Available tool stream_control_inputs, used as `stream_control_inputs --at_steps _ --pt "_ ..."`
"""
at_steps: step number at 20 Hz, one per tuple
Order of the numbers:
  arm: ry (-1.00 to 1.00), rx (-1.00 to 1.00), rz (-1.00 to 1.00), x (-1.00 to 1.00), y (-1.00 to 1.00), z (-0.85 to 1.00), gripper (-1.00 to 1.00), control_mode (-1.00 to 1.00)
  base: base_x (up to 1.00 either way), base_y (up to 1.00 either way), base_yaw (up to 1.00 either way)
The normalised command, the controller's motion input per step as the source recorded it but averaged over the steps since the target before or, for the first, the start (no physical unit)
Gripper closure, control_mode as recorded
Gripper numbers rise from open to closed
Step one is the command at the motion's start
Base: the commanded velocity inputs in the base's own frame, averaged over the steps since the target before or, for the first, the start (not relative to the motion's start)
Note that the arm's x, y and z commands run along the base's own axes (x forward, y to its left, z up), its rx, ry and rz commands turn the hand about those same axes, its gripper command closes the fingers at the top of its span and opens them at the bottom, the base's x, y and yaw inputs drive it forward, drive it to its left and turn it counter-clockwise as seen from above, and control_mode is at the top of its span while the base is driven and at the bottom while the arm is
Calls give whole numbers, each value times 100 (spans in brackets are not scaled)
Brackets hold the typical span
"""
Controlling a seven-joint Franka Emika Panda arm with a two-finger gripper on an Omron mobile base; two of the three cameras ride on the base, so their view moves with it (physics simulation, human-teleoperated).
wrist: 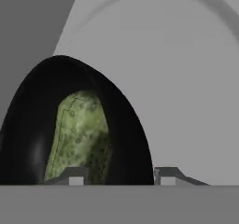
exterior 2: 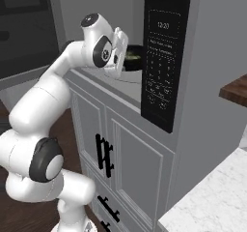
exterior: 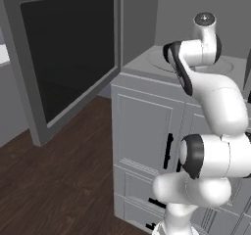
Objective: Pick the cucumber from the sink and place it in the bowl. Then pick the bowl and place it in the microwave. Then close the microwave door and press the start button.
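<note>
With the bowl (wrist: 32, 125) set inside the microwave (exterior 2: 169, 57), claw (wrist: 119, 174) parted astride its rim at three o'clock; withdrawal required.

The only readable sign is a clock display reading "12:20", in pale digits near the top of the microwave's dark control panel (exterior 2: 164, 57), in the upper middle of the right base view. Below it on the same panel run rows of small pale button markings, too small and blurred to read. The left base view and the hand view carry no text.
</note>
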Motion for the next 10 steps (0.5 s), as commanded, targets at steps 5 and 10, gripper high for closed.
stream_control_inputs --at_steps 5,10 --pt "-49 0 4 -2 0 1 -100 -100 0 0 0" --pt "-29 0 3 -59 1 23 -100 -100 0 0 0"
